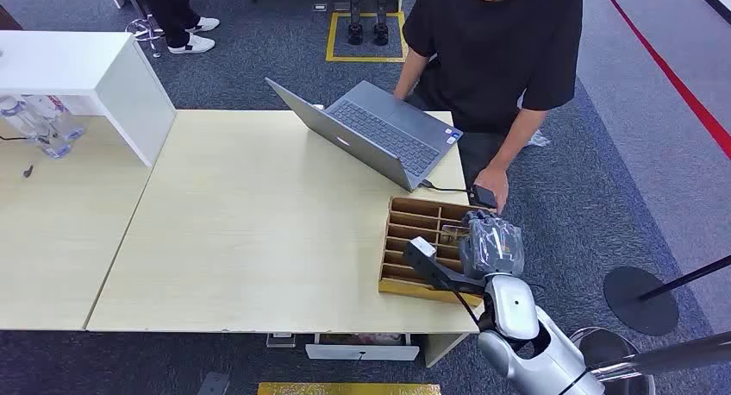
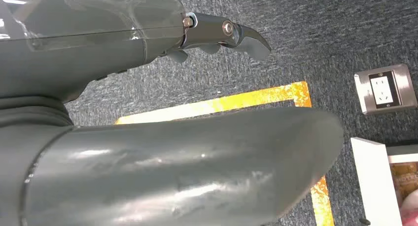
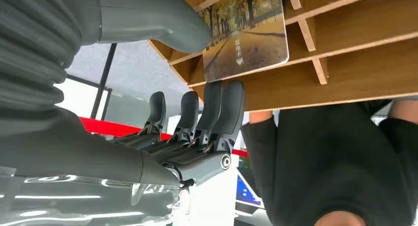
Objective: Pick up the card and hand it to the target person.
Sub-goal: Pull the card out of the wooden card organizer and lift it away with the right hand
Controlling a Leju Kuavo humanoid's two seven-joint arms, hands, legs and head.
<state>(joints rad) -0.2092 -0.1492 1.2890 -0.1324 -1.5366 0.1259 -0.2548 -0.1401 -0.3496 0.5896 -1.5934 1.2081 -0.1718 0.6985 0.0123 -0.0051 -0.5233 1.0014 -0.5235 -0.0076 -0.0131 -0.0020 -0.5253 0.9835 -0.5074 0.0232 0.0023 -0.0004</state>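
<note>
The card (image 3: 246, 33), printed with an avenue of autumn trees, stands in a slot of the wooden divider box (image 1: 414, 240) at the table's right front corner. My right hand (image 1: 491, 244) hovers over the box's right side. In the right wrist view the right hand (image 3: 197, 88) is open by the card, with the fingers (image 3: 222, 102) near its lower edge. The target person (image 1: 500, 41), in a black shirt, sits behind the table with one hand on a mouse (image 1: 484, 195). My left hand (image 2: 148, 137) hangs above the carpet, fingers apart, holding nothing.
An open grey laptop (image 1: 379, 132) sits just behind the box. At the far left are a white shelf (image 1: 86, 76) and plastic bottles (image 1: 43, 123). Another person's shoes (image 1: 194, 33) stand beyond the table. A black stand base (image 1: 642, 300) is on the floor at right.
</note>
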